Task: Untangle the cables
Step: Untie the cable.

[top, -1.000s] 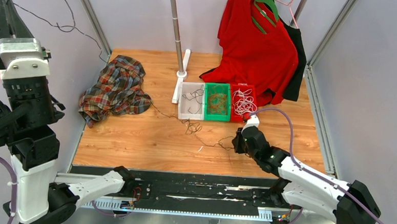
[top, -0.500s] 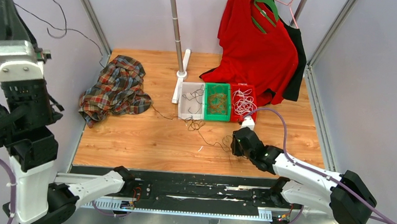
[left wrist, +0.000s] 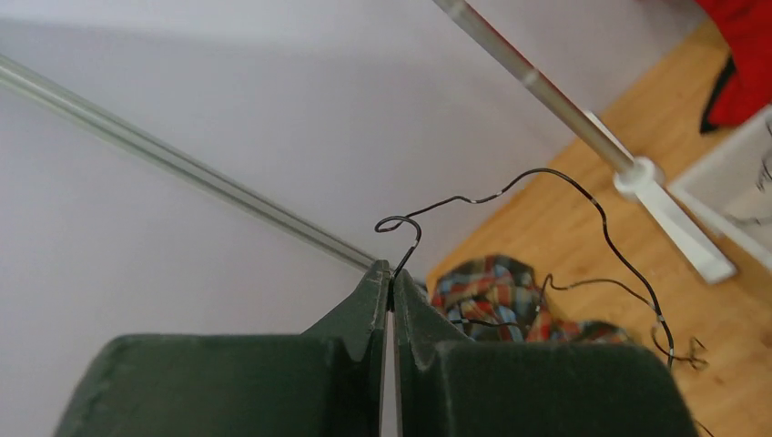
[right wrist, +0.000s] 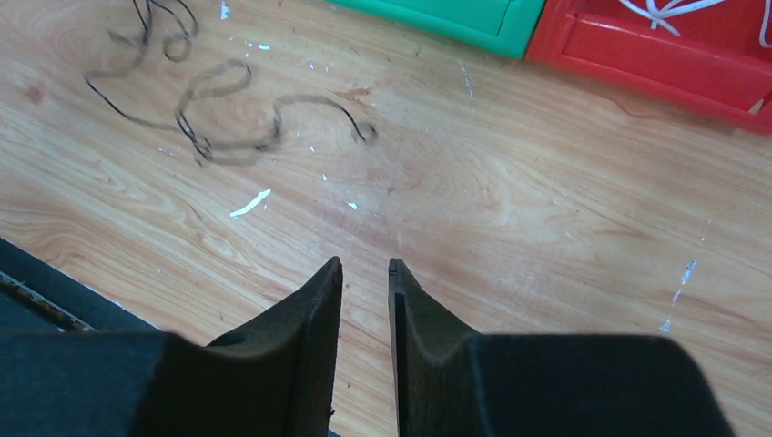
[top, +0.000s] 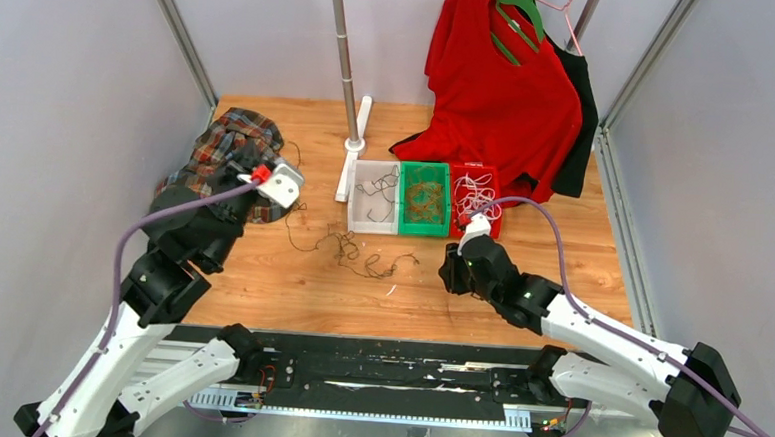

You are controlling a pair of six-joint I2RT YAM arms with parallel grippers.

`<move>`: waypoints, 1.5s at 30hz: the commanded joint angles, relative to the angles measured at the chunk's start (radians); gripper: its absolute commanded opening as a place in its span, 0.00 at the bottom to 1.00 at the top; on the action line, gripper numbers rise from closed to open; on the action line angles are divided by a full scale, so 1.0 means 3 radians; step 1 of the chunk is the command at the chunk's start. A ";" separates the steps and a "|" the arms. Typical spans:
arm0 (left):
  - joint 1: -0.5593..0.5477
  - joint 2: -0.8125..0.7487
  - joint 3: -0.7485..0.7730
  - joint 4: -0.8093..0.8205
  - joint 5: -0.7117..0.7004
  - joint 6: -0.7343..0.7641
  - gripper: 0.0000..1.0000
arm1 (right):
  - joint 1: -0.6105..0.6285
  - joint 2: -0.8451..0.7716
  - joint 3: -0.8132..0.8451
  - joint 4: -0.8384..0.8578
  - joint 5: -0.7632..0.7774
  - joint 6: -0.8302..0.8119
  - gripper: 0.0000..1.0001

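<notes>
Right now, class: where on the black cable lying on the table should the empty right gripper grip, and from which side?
Grip the black cable on the single arc near its free end, clear of the bunched loops. Come straight down, jaws across the strand: it lies flat on the table.

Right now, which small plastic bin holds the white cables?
The red plastic bin, rightmost in the row; the green bin holds orange-brown cables, the white bin black ones.
</notes>
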 commanded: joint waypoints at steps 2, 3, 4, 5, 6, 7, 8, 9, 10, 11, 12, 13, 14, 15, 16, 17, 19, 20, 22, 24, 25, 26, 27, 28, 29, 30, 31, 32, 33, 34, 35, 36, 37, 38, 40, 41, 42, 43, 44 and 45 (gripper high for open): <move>0.0006 -0.0305 -0.0366 -0.0353 0.0001 -0.0109 0.05 | 0.0051 0.0039 0.0143 -0.0263 -0.0091 -0.0129 0.25; 0.0007 -0.0340 -0.0430 -0.0407 0.0025 -0.0111 0.05 | 0.0051 0.0042 0.0147 -0.0260 -0.0099 -0.0133 0.25; 0.0008 -0.0367 -0.0493 -0.0450 0.0039 -0.0114 0.05 | 0.0051 0.0050 0.0145 -0.0266 -0.0102 -0.0144 0.25; 0.0008 -0.0387 -0.0552 -0.0498 0.0054 -0.0116 0.05 | 0.0051 0.0056 0.0154 -0.0275 -0.0098 -0.0152 0.25; 0.0008 -0.0405 -0.0599 -0.0546 0.0071 -0.0126 0.05 | 0.0051 0.0059 0.0162 -0.0287 -0.0100 -0.0164 0.25; 0.0008 -0.0416 -0.0642 -0.0592 0.0084 -0.0143 0.05 | 0.0051 0.0064 0.0179 -0.0310 -0.0097 -0.0177 0.25; 0.0008 -0.0426 -0.0680 -0.0644 0.0102 -0.0158 0.05 | 0.0051 0.0066 0.0191 -0.0334 -0.0092 -0.0191 0.24; 0.0008 -0.0432 -0.0717 -0.0687 0.0110 -0.0174 0.05 | 0.0051 0.0067 0.0199 -0.0355 -0.0090 -0.0210 0.24; 0.0008 -0.0440 -0.0772 -0.0736 0.0128 -0.0191 0.05 | 0.0051 0.0059 0.0213 -0.0374 -0.0082 -0.0228 0.24; 0.0008 -0.0452 -0.0815 -0.0772 0.0149 -0.0200 0.06 | 0.0051 0.0058 0.0228 -0.0397 -0.0078 -0.0240 0.24; 0.0008 -0.0457 -0.0854 -0.0809 0.0179 -0.0196 0.06 | 0.0051 0.0050 0.0235 -0.0420 -0.0066 -0.0254 0.24; 0.0008 -0.0468 -0.0893 -0.0831 0.0193 -0.0202 0.07 | 0.0051 0.0040 0.0244 -0.0442 -0.0060 -0.0264 0.24; 0.0008 -0.0472 -0.0931 -0.0836 0.0196 -0.0217 0.07 | 0.0054 0.0032 0.0250 -0.0455 -0.0064 -0.0272 0.24; 0.0008 -0.0474 -0.0961 -0.0858 0.0208 -0.0228 0.08 | 0.0051 0.0028 0.0255 -0.0467 -0.0065 -0.0278 0.24; 0.0008 -0.0472 -0.0978 -0.0897 0.0233 -0.0231 0.09 | 0.0053 0.0024 0.0258 -0.0480 -0.0061 -0.0285 0.24; 0.0008 -0.0468 -0.0995 -0.0948 0.0262 -0.0233 0.11 | 0.0051 0.0022 0.0261 -0.0492 -0.0057 -0.0289 0.24; 0.0008 -0.0452 -0.1027 -0.1083 0.0357 -0.0262 0.15 | 0.0051 0.0014 0.0253 -0.0506 -0.0059 -0.0298 0.24; 0.0008 -0.0442 -0.1047 -0.1166 0.0416 -0.0264 0.18 | 0.0051 0.0009 0.0253 -0.0516 -0.0059 -0.0300 0.23; 0.0007 -0.0426 -0.1082 -0.1321 0.0519 -0.0280 0.20 | 0.0052 0.0006 0.0251 -0.0532 -0.0048 -0.0311 0.23; 0.0008 -0.0416 -0.1132 -0.1410 0.0588 -0.0309 0.23 | 0.0051 -0.0011 0.0247 -0.0545 -0.0011 -0.0309 0.23; 0.0008 -0.0411 -0.1144 -0.1446 0.0625 -0.0309 0.25 | 0.0051 -0.0026 0.0240 -0.0541 0.0014 -0.0311 0.23; 0.0008 -0.0404 -0.1151 -0.1496 0.0663 -0.0316 0.28 | 0.0051 -0.0034 0.0239 -0.0540 0.0039 -0.0311 0.23; 0.0008 -0.0395 -0.1155 -0.1530 0.0693 -0.0313 0.31 | 0.0051 -0.0039 0.0241 -0.0538 0.0065 -0.0314 0.23; 0.0008 -0.0382 -0.1161 -0.1557 0.0716 -0.0309 0.34 | 0.0051 -0.0041 0.0239 -0.0537 0.0090 -0.0323 0.23; 0.0008 -0.0367 -0.1165 -0.1580 0.0733 -0.0302 0.40 | 0.0051 -0.0040 0.0244 -0.0537 0.0111 -0.0331 0.23; 0.0008 -0.0352 -0.1164 -0.1616 0.0755 -0.0296 0.49 | 0.0052 -0.0040 0.0247 -0.0540 0.0126 -0.0341 0.24; 0.0008 -0.0332 -0.1160 -0.1658 0.0781 -0.0302 0.59 | 0.0051 -0.0041 0.0254 -0.0543 0.0140 -0.0351 0.23; 0.0008 -0.0309 -0.1150 -0.1697 0.0812 -0.0316 0.67 | 0.0051 -0.0048 0.0253 -0.0542 0.0155 -0.0357 0.23; 0.0008 -0.0280 -0.1145 -0.1752 0.0864 -0.0324 0.70 | 0.0054 -0.0056 0.0252 -0.0546 0.0173 -0.0362 0.24; 0.0008 -0.0245 -0.1132 -0.1809 0.0934 -0.0341 0.72 | 0.0051 -0.0062 0.0251 -0.0543 0.0194 -0.0361 0.23; 0.0008 -0.0210 -0.1115 -0.1864 0.0993 -0.0368 0.74 | 0.0051 -0.0073 0.0241 -0.0540 0.0215 -0.0364 0.23; 0.0008 -0.0166 -0.1098 -0.1926 0.1057 -0.0393 0.76 | 0.0051 -0.0079 0.0239 -0.0541 0.0227 -0.0364 0.23; 0.0008 -0.0110 -0.1072 -0.1995 0.1132 -0.0403 0.80 | 0.0051 -0.0083 0.0228 -0.0545 0.0236 -0.0364 0.23; 0.0008 -0.0052 -0.1047 -0.2068 0.1210 -0.0407 0.82 | 0.0051 -0.0087 0.0215 -0.0545 0.0238 -0.0353 0.23; 0.0008 0.0059 -0.1007 -0.2129 0.1298 -0.0464 0.83 | 0.0054 -0.0079 0.0199 -0.0533 0.0230 -0.0338 0.23; 0.0008 0.0113 -0.0993 -0.2131 0.1324 -0.0478 0.83 | 0.0051 -0.0076 0.0191 -0.0531 0.0221 -0.0332 0.23; 0.0008 0.0177 -0.0971 -0.2124 0.1332 -0.0507 0.83 | 0.0051 -0.0071 0.0184 -0.0517 0.0207 -0.0333 0.24; 0.0008 0.0218 -0.0963 -0.2102 0.1324 -0.0533 0.83 | 0.0052 -0.0066 0.0184 -0.0499 0.0180 -0.0330 0.24; 0.0011 0.0258 -0.0963 -0.2058 0.1311 -0.0571 0.82 | 0.0051 -0.0059 0.0188 -0.0469 0.0157 -0.0333 0.25; 0.0020 0.0299 -0.0974 -0.2006 0.1302 -0.0609 0.82 | 0.0052 -0.0045 0.0193 -0.0432 0.0129 -0.0329 0.27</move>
